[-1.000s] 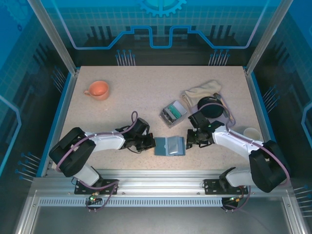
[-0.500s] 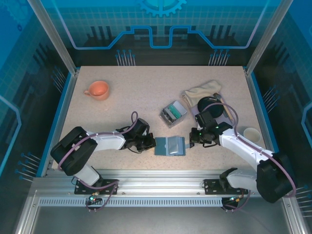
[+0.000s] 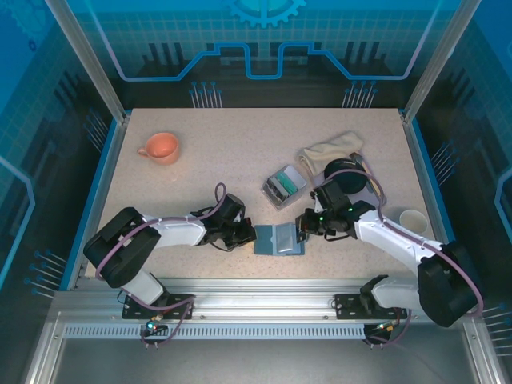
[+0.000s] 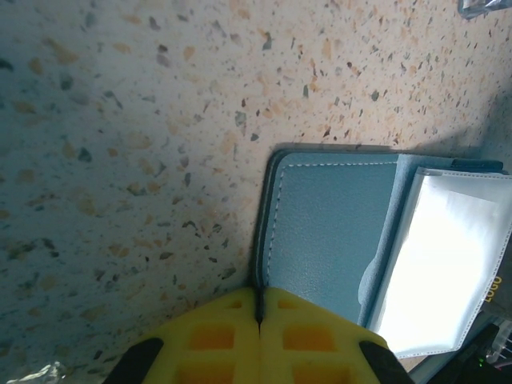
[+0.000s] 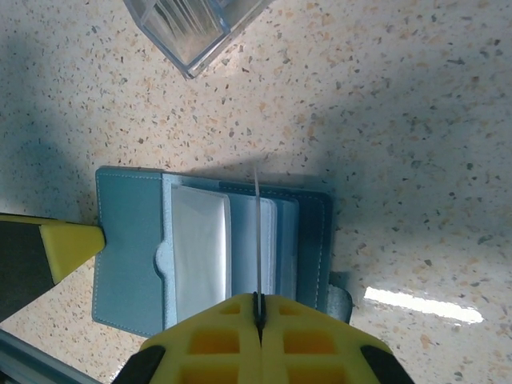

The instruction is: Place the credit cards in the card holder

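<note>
The teal-blue card holder (image 3: 278, 239) lies open on the table near the front edge, its clear sleeves (image 5: 200, 248) fanned out. My left gripper (image 3: 250, 234) is shut, its fingertips touching the outer edge of the holder's left cover (image 4: 336, 232). My right gripper (image 3: 304, 230) hovers over the holder's right half, shut on a thin credit card (image 5: 257, 232) seen edge-on, standing upright among the sleeves. More credit cards sit in the clear plastic box (image 3: 284, 186) just behind the holder.
An orange cup (image 3: 162, 147) stands at the back left. A beige cloth (image 3: 332, 148), a black round object (image 3: 346, 176) and a small white cup (image 3: 412, 218) are on the right. The left fingertip (image 5: 68, 244) touches the holder's left edge.
My right gripper has moved left with the card, from beside the holder's right edge to over its right half. The left gripper and the holder have stayed put.
</note>
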### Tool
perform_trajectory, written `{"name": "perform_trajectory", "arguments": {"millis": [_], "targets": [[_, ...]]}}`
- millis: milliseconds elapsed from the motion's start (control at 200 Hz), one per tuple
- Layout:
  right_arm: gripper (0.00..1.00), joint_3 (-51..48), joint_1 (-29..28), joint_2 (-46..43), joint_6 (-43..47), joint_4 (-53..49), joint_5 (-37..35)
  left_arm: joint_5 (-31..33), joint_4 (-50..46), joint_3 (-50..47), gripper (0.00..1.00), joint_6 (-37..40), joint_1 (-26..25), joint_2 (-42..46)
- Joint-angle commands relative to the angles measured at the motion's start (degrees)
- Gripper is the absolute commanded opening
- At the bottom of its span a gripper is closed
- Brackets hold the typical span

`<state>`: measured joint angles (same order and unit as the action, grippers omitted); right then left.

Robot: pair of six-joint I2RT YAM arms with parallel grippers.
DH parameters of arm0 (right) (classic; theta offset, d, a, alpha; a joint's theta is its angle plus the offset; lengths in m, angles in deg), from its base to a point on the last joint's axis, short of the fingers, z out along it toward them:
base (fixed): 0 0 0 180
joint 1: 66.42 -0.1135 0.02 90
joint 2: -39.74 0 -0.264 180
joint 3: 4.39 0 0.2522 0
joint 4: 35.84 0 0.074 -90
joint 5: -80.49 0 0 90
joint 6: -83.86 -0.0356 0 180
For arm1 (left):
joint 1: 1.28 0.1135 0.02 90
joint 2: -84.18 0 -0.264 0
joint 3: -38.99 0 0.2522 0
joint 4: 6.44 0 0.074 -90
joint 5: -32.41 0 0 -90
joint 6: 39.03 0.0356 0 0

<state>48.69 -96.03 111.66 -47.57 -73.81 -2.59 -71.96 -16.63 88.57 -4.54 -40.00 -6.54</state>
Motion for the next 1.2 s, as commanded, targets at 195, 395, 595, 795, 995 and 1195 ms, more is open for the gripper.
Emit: {"name": "perform_trajectory", "arguments": {"millis": [195,395,595,795,995,1195], "targets": [[0.00,-1.2,-1.5,1.1,-0.5,-0.5,-2.6,1.0,0.0,-0.8,0.00,-0.6,-0.2,-1.5],[0.00,-1.6,-1.9,0.9,-0.6,-0.2,-2.2,1.0,0.1,-1.1,0.00,-0.7,-0.3,-1.5],[0.00,-2.7,-2.4,2.3,-2.1,3.4,0.7,1.0,0.2,-0.8,0.00,-0.8,-0.5,-1.6],[0.00,-1.5,-3.1,0.4,-3.2,4.0,1.4,0.9,0.2,-0.7,0.00,-0.8,-0.6,-1.9],[0.00,-0.6,-3.3,1.2,-4.1,6.1,5.1,0.8,0.5,0.0,0.00,-1.0,-0.9,-2.6],[0.00,0.6,-5.5,4.5,-6.2,11.9,9.1,0.4,3.0,0.0,0.00,-2.8,-1.2,-2.8]]}}
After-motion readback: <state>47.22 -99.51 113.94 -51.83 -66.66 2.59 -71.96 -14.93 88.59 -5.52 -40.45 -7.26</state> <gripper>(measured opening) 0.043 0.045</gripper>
